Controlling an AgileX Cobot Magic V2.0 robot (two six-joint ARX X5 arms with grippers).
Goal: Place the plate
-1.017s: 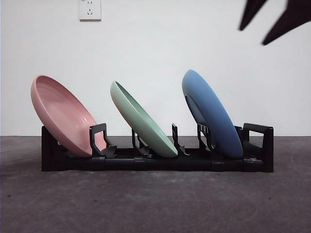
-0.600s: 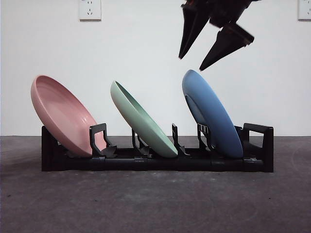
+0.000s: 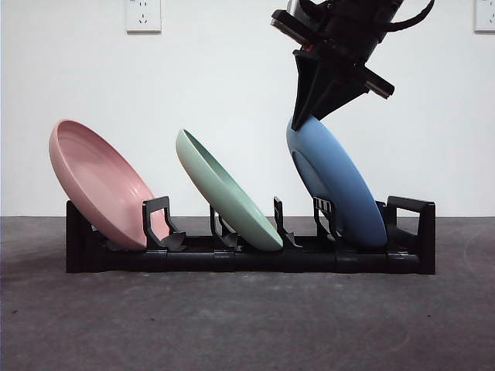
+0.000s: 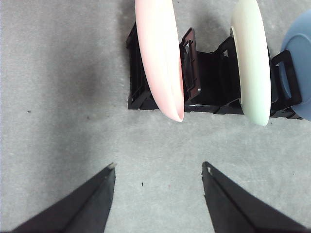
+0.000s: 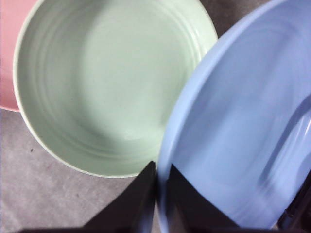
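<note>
Dish rack (image 3: 247, 259) on the bench, carrying 3 tilted plates. The blue plate (image 3: 336, 185) stands in the slot at the rack's right end, beside the green plate (image 3: 228, 193) at the middle; the pink plate (image 3: 100, 182) fills the left end. The right gripper (image 3: 298, 124) descends from above, jaws clamped on the blue plate's upper rim (image 5: 163, 194). Step in hand: gripping. The next move likely calls for lifting the plate clear of its slot. The left gripper (image 4: 158, 170) waits in front of the rack's left end, jaws apart and empty.
</note>
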